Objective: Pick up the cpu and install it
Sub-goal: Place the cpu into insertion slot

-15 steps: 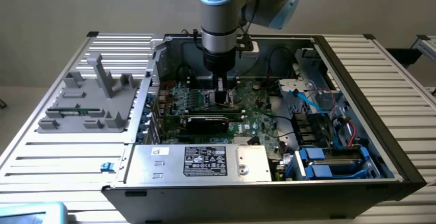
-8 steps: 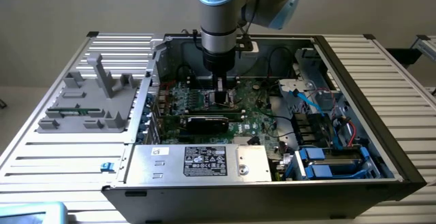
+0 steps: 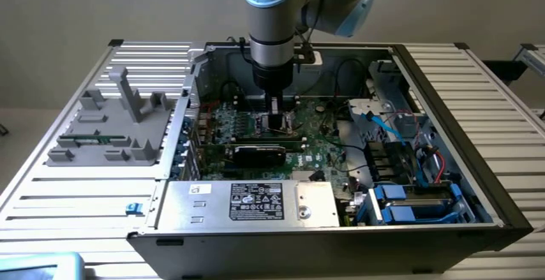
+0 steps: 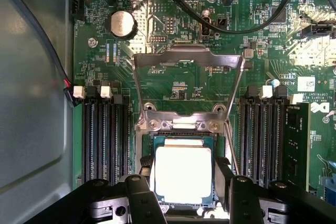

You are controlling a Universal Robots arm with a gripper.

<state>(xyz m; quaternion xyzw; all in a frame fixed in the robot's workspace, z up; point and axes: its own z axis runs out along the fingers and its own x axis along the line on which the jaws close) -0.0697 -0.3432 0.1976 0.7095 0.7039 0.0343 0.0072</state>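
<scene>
**CPU at the socket, gripper clamped on it**

The step in hand is the install, not the pick-up. In the wrist view the cpu [image 4: 184, 174] sits squarely over the open socket [image 4: 184, 136] on the motherboard [image 4: 157, 14]. Its bright metal top faces up and its thin green rim lies inside the socket frame. The gripper [image 4: 184, 167] straddles it. Its dark fingers [image 4: 144, 192] meet two opposite edges of the chip, so I read it as grasping the cpu rather than released. The metal load plate [image 4: 188, 59] stands hinged back, clear of the chip. In the exterior view the gripper [image 3: 277, 119] reaches straight down into the open computer case [image 3: 477, 133], which rests on the slatted tabletop [image 3: 76, 184].

By my judgement, any further move calls for the chip to lie flat and square in its seat, with no sideways drag across the contacts when it is let go.

Several things are hard to tell:
- The chip covers the socket contacts, so I cannot say whether it is fully seated or just above them.
- The gripper body hides the cpu's near edge.
- No corner mark or notch can be made out.
</scene>
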